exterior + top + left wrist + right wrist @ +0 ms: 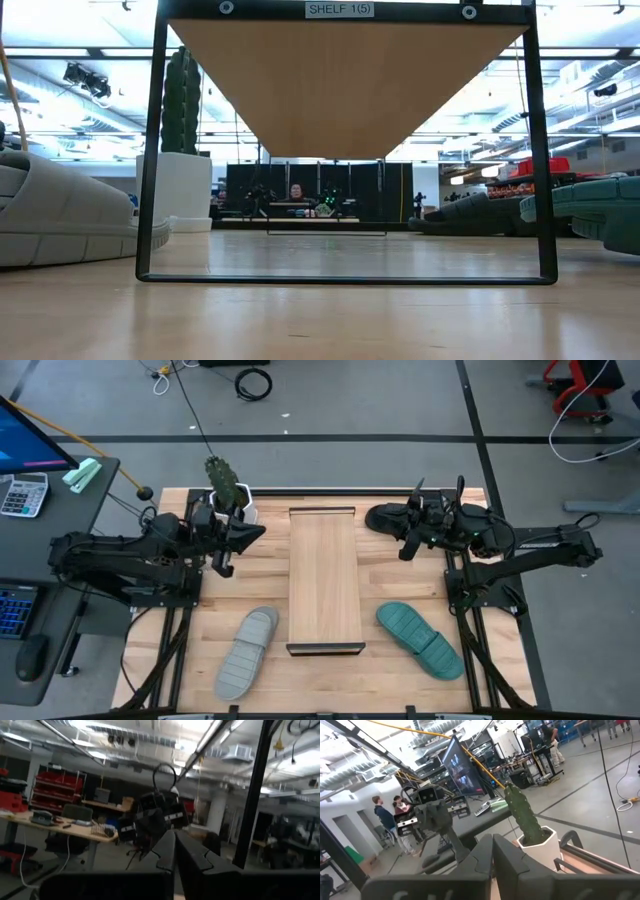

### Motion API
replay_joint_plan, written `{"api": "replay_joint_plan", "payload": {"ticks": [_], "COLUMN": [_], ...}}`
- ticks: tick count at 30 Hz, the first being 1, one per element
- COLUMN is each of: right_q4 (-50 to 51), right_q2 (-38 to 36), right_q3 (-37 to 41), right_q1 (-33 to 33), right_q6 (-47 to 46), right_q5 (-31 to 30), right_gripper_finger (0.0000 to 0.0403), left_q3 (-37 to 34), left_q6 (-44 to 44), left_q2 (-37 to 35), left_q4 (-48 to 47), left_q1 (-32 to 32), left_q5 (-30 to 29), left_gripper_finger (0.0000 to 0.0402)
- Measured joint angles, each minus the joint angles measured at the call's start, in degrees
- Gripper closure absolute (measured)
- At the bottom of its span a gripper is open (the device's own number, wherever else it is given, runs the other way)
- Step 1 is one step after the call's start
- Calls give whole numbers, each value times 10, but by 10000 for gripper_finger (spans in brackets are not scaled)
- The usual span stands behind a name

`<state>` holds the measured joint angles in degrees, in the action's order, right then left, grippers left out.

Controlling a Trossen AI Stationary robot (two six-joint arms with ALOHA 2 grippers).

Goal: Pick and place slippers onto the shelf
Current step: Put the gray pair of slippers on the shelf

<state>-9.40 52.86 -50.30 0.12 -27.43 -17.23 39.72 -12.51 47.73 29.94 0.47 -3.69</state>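
- Slippers, high view: grey slipper (pixel 246 652) lies near the table's (pixel 380 575) front edge, just left of the shelf (pixel 324 575); teal slipper (pixel 420 639) lies front-right, near the shelf's front rail. Black slipper (pixel 392 517) sits at the back-right, under the right gripper (pixel 408 536). Shelf top bare; none placed yet.
- High view, arms: left gripper (pixel 250 532) hangs at back-left, beside the potted cactus (pixel 226 482), fingers pinched together, holding nothing. Right gripper fingers likewise together; it is well above the black slipper.
- Low view: grey sole (pixel 60 215) at left and teal slipper (pixel 600 210) at right flank the shelf frame (pixel 345 275); a dark shape beyond the teal is prob. the black one.
- Left wrist view: own fingers (pixel 165 855) meet, empty; the other arm shows beyond.
- Right wrist view: fingers (pixel 505 855) meet, nothing between; cactus (pixel 522 817) ahead.
- Handling, judged: foam-type slides, light, flexible, not fragile, surface fairly grippy. Best hold prob. across the ribbed strap or pinching a sole edge mid-length; toe or heel hold would let it droop.
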Motion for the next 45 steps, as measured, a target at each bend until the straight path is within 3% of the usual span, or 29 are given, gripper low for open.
{"api": "replay_joint_plan", "payload": {"ticks": [10,18,22,28,34,45], "right_q4": [22,213,248,250,259,276], "right_q2": [10,51,66,72,76,76], "right_q3": [-51,-167,-189,-190,-190,-190], "right_q1": [0,-15,-34,-59,-77,-83], "right_q6": [40,66,66,62,61,61], "right_q5": [0,0,13,56,85,99], "right_gripper_finger": [383,383,383,383,383,383], "left_q3": [35,35,35,35,35,35], "left_q6": [3,3,2,-42,-133,-227], "left_q2": [41,41,41,39,39,20], "left_q4": [-34,-66,-90,-122,-241,-339], "left_q1": [1,1,1,1,-3,-73], "left_q5": [16,20,65,186,296,329], "left_gripper_finger": [391,381,376,388,390,396]}}
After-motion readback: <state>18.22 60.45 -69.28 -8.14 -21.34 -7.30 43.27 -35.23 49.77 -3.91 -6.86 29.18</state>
